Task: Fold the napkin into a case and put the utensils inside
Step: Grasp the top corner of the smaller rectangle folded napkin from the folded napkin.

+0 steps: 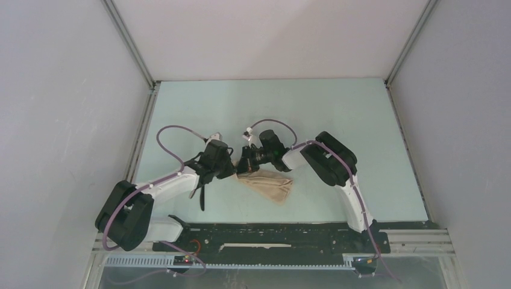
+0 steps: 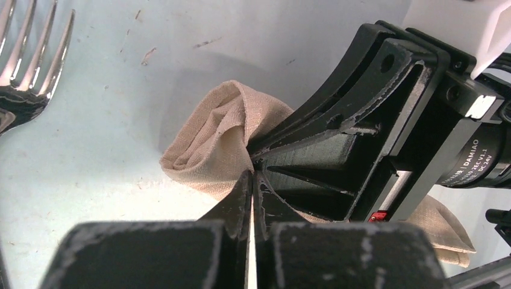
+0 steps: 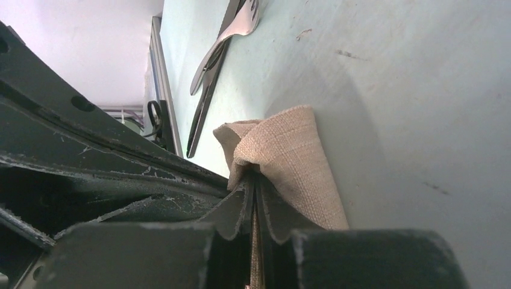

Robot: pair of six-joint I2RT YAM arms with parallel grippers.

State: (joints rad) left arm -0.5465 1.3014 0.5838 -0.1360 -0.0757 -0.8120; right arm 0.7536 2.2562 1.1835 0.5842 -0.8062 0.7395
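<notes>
We saw the right gripper [image 3: 255, 180] clamped on a bunched edge of the napkin [image 1: 268, 185]. The left gripper [image 2: 251, 176] was pressed together, its tips touching that edge. The fork [image 2: 24, 66] and knife [image 3: 199, 123] lay at nine o'clock, and bare table [image 1: 271, 108] lay at twelve.

Robotics lab test cell, bare pale green tabletop [image 1: 337, 114] under the fingers [image 2: 236, 201], plain white panels [image 1: 259, 36] boxing it in beyond them, aluminium frame rail [image 1: 416, 241] and purple cables [image 1: 172, 129] behind.

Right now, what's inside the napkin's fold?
Only bunched cloth shows at the open end of the napkin. The left claw and right claw are shut on it, covering the rest inside. The fork and knife lie outside on the table.
</notes>
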